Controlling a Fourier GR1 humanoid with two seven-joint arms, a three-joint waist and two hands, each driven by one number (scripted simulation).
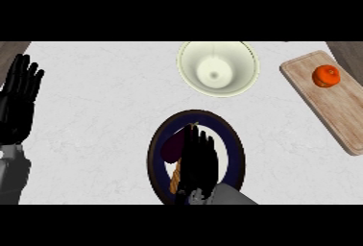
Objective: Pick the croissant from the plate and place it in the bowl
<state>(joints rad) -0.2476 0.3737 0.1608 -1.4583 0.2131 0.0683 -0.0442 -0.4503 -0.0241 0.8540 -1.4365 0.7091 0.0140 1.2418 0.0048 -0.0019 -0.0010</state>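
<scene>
A plate (238,146) with a dark blue rim lies at the lower middle of the counter. My right hand (199,161) hovers over it with its fingers stretched away from me, and it hides most of the plate's middle. Only a brown-orange sliver of the croissant (175,177) shows at the hand's left edge. I cannot tell whether the hand touches it. A cream bowl (217,67) stands just beyond the plate, with nothing in it. My left hand (17,103) rests open at the far left edge, fingers up.
At the right, a wooden cutting board (333,113) lies at an angle and carries an orange fruit (326,76). Bare light marbled counter lies between the left hand and the plate.
</scene>
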